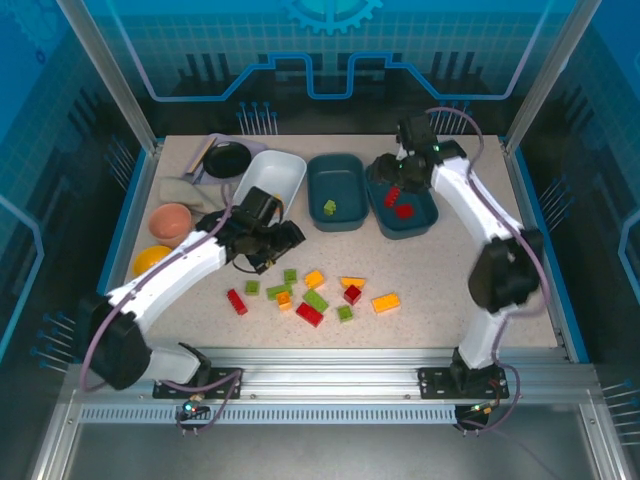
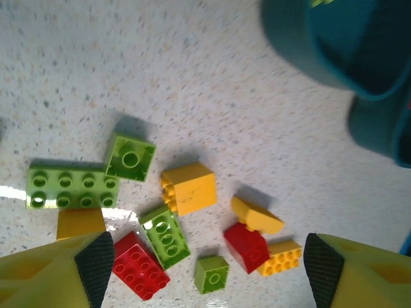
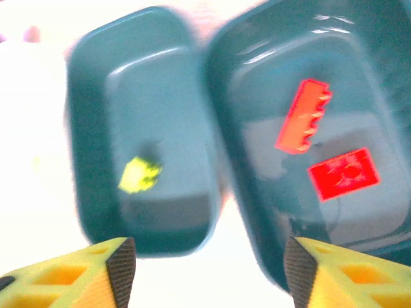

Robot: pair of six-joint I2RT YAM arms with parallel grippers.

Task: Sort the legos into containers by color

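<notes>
Tabletop (image 2: 192,77) legos (image 2: 189,188) under left tool (image 2: 209,260)

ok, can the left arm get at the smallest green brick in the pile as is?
Probably yes. The left gripper hangs open above the smallest green brick, with nothing over it. A red brick and a longer green brick sit close on either side, so closing may nudge them.

Legos (image 1: 316,300) loose — tubs (image 1: 345,180) behind
</notes>
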